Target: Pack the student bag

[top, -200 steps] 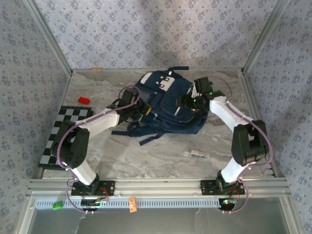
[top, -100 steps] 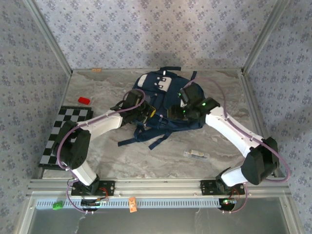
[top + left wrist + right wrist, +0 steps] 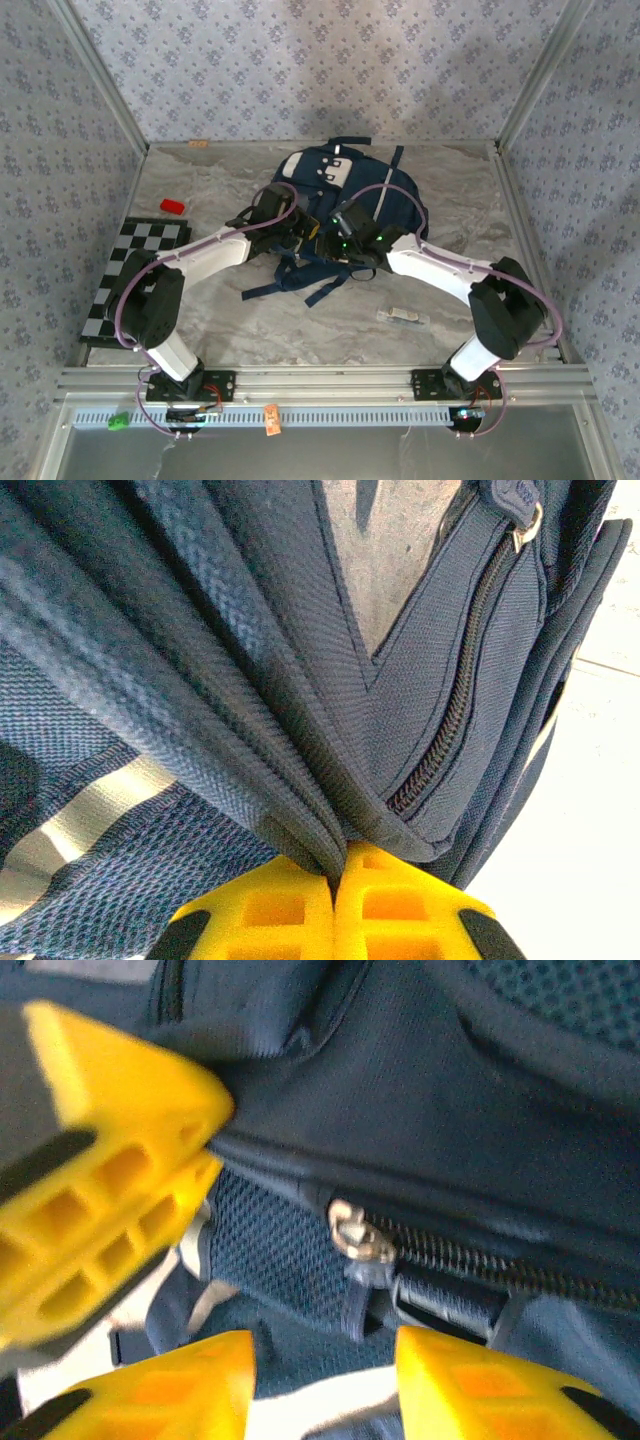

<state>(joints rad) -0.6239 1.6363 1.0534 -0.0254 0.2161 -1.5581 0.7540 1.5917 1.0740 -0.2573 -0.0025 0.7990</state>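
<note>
Just ahead of the parted right gripper (image 3: 325,1365) sits a zipper pull (image 3: 358,1235); left gripper (image 3: 333,880) clamps the student bag (image 3: 250,680), so centre squarely before closing

Left arm (image 3: 210,250), right arm (image 3: 440,270) angled inward; left jaws clamped, right jaws parted.

The student bag (image 3: 392,196) is showing navy with white patches; table (image 3: 250,320) is showing grey marbling; mat (image 3: 128,262) is showing black-white checks; block (image 3: 173,206) is showing red.
</note>
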